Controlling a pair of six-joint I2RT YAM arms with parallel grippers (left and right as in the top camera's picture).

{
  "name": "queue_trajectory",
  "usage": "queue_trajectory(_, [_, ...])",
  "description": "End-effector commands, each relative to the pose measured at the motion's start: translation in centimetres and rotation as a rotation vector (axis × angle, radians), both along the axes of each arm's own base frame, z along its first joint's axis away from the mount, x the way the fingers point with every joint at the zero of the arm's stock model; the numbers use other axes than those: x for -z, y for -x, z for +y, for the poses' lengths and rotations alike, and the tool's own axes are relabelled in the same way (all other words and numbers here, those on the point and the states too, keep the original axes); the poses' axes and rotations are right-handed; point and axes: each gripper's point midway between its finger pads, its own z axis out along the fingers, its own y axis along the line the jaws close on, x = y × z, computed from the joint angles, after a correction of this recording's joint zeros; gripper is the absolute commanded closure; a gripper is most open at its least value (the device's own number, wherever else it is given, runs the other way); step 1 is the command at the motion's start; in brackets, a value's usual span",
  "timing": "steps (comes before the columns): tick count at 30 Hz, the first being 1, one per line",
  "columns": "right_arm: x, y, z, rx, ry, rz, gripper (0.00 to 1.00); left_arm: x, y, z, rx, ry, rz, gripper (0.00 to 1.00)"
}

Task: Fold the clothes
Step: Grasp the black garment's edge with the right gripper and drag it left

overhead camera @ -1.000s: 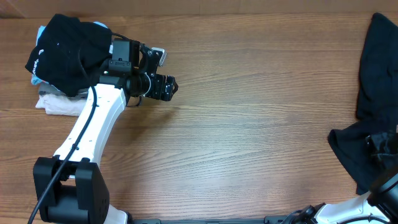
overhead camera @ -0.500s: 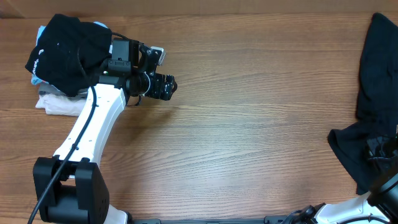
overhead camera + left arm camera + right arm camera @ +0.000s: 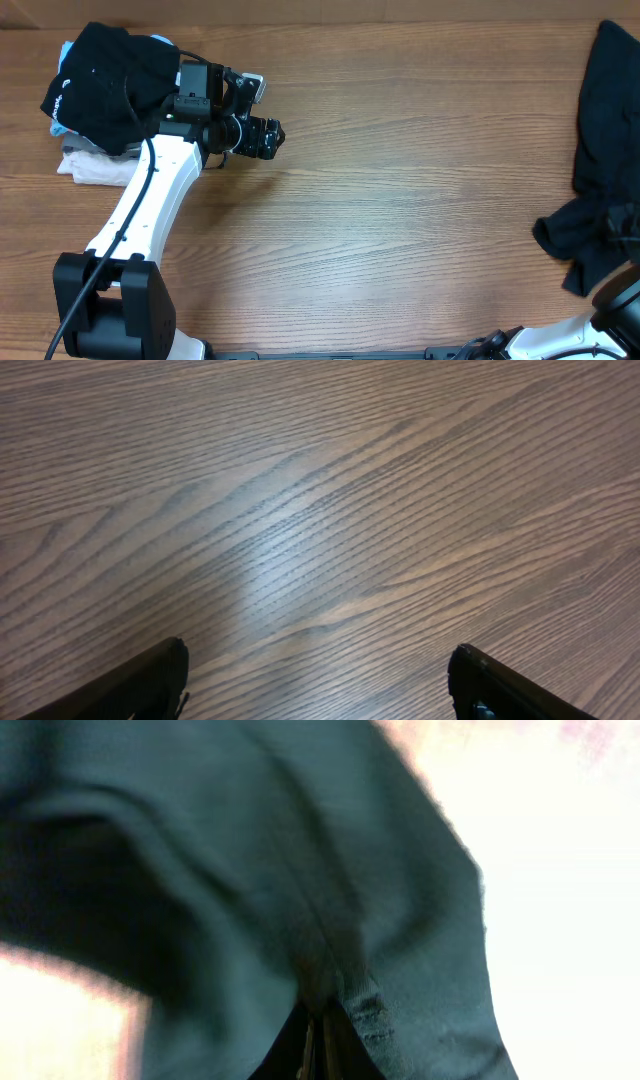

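Observation:
A black garment [image 3: 605, 120] lies crumpled along the table's right edge. My right gripper [image 3: 622, 222] is shut on a fold of it near its lower part. In the right wrist view the dark cloth [image 3: 250, 870] fills much of the frame and is pinched between the closed jaws of that gripper [image 3: 318, 1042]. My left gripper [image 3: 272, 138] hovers over bare wood at the upper left, open and holding nothing. Its fingers [image 3: 150, 682] stand far apart in the left wrist view. Behind the left arm sits a pile of folded clothes [image 3: 100, 80], with a black piece on top.
A white cloth [image 3: 95, 168] and a bit of light blue fabric [image 3: 68, 50] show under the black piece in the pile. The wooden table [image 3: 400, 200] spans the view. The left arm's base [image 3: 110, 310] stands at the front left.
The right gripper has shut on the black garment. The cloth's lower left corner has bunched up and drawn to the right. The left arm has not moved.

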Motion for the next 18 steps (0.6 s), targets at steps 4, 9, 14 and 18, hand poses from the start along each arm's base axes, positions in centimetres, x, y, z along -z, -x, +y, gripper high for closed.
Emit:
queue_trajectory(4, [-5.3,-6.4,2.6,-0.182,-0.051,-0.284,0.96,-0.9,-0.5,-0.3,0.003,0.0,-0.024,0.11])
queue_trajectory(9, [-5.4,-8.0,4.8,-0.293,-0.018,-0.251,0.93,-0.7,-0.2,-0.3,0.003,-0.003,-0.01,0.07])
queue_trajectory(14, [-5.4,-8.6,5.4,-0.318,-0.011,-0.247,0.94,-0.6,0.0,-0.3,0.003,-0.004,-0.003,0.07])
queue_trajectory(18, [-5.3,-8.3,5.2,-0.316,0.0,-0.232,0.96,-0.6,0.0,-0.3,0.003,-0.004,-0.003,0.07])
